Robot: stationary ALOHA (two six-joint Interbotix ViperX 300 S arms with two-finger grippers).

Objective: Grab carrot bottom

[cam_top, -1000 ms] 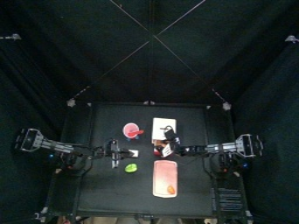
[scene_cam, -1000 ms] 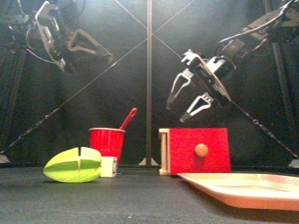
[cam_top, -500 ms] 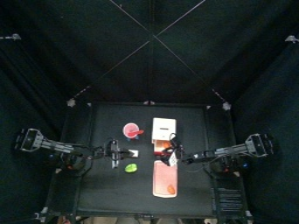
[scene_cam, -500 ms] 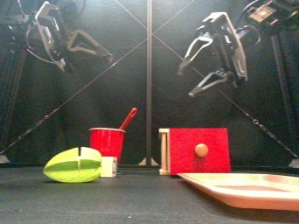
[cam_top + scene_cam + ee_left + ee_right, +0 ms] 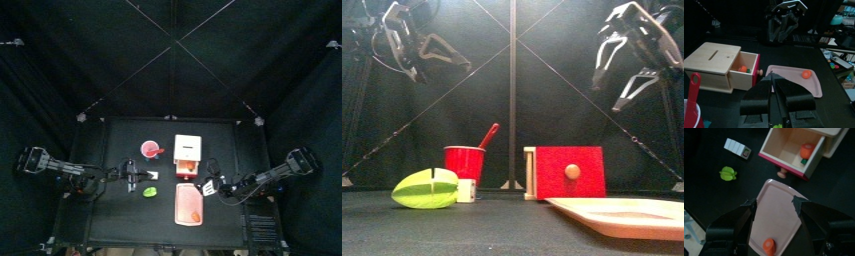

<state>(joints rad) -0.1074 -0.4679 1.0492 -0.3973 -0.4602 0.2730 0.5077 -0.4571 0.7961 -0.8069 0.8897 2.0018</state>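
**A:** Which step are you on?

**B:** I'm lining up the approach, not gripping yet. I'm holding the right gripper (image 5: 774,203) high above the table (image 5: 107,205) with its jaws spread wide and nothing between them.

**A:** Where's the carrot lying?

**B:** The carrot (image 5: 768,245) is sitting on the pink tray (image 5: 764,213). It's well below the jaws, in line with the gap between them and back toward the wrist side of the fingertips. It isn't touching either jaw.

**A:** Anything beyond the jaws?

**B:** Past the fingertips I'm seeing the wooden box (image 5: 791,138) with its drawer pulled out. A lighter orange piece (image 5: 807,150) is resting inside it, and I'm leaving that alone. Off to one side of the jaws, a green lump (image 5: 728,173) is lying on the table.

**A:** And the other arm?

**B:** The left gripper (image 5: 775,82) is resting, raised on its own side with its jaws pressed together and empty.

**A:** What's next?

**B:** I'm judging that I need to bring the jaws back over the carrot and lower them, keeping them wide. They should straddle it just above the tray floor before I squeeze. It's a stubby piece, so I'm expecting it to skid if one jaw touches first.
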